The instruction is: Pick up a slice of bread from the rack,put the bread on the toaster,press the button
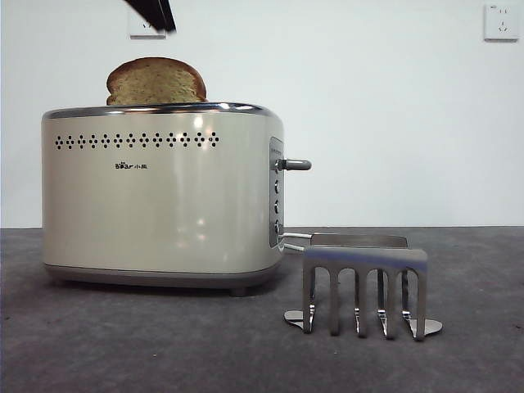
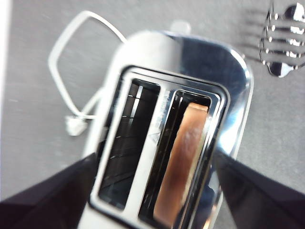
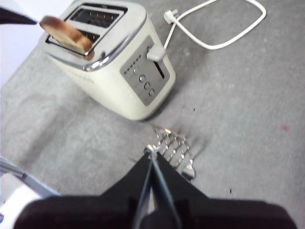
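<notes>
**Bread seated in the slot, lever still up**

Nearest you, the rack (image 1: 364,286) stands empty on the counter (image 1: 123,344), just beside the toaster (image 1: 164,196) at its control-panel end. The slice of bread (image 1: 155,82) sits in one toaster slot, its domed top showing above the chrome rim; the other slot is empty.

Your left gripper (image 2: 152,191) hangs straight above the toaster, jaws spread wide to either side of the slots and holding nothing. Your right gripper (image 3: 152,157) waits over the rack, jaws pressed together and empty.

By my reading, the placing step is done and the press is what remains. The button (image 1: 296,164) juts sideways from the narrow panel and looks to be at the top of its travel. The right gripper seems the handier one; the move calls for coming down on the knob from above and pushing it along its track.

Mind the rack prongs directly under that approach, and the white power cord (image 3: 224,33) looped on the counter beyond the toaster. Room above the lever is open.
</notes>
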Tool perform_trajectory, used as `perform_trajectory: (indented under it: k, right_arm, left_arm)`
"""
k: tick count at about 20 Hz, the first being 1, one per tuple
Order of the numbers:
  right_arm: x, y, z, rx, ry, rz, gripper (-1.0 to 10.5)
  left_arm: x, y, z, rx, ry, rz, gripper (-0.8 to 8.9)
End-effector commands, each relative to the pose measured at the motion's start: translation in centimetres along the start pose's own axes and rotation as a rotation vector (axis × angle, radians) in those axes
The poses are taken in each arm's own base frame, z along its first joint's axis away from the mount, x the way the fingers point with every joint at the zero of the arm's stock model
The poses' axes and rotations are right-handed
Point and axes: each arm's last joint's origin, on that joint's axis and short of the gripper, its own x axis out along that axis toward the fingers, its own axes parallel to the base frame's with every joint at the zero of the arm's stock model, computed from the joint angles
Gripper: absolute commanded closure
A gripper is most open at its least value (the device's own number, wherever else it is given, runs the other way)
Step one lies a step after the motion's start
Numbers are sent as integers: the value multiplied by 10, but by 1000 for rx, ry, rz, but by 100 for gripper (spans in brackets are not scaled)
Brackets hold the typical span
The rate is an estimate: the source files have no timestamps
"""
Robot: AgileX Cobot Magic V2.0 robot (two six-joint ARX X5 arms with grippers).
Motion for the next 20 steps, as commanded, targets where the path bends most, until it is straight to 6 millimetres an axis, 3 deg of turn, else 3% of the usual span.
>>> perform_trajectory:
  k: [1,5,9,15,20]
  right_arm:
    - [3,-2,11,57,-66,16,948]
    - [22,-10,37,170,-123,198,948]
    - [65,-22,59,299,-63,359,950]
    - [152,-33,66,399,96,353,951]
    - [208,-32,92,405,178,366,951]
  left_arm:
    - [-29,-8,0,-88,-44,48,400]
    - [-67,-30,-5,-480,-76,52,426]
    - [-98,-44,-8,-787,-154,76,808]
    - [-138,-66,-16,-844,-250,127,822]
    - [-167,-86,-24,-840,-326,171,823]
